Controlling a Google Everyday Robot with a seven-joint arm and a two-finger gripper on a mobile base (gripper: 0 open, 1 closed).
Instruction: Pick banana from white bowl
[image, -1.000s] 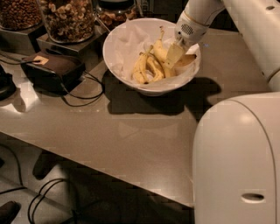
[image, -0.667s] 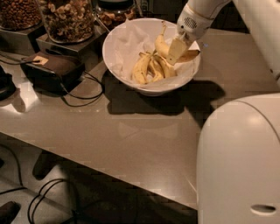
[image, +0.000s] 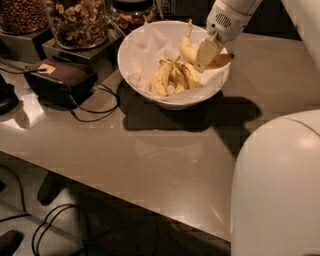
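Hand: the hand (image: 206, 54) reaches down from the upper right of the frame over the right side of the white bowl (image: 131, 75), pinched on the banana (image: 186, 47).
Banana: held slantwise, stem up near the bowl's far rim, brownish end sticking out right of the hand.
Bowl: upper centre on the table (image: 150, 165), lined with crinkled white paper (image: 147, 47).
Bunch: three smaller bananas (image: 172, 80) lie in the bowl, just below the held one.
Upper left: glass jars of nuts (image: 80, 22), with a dark box (image: 55, 80) in front.
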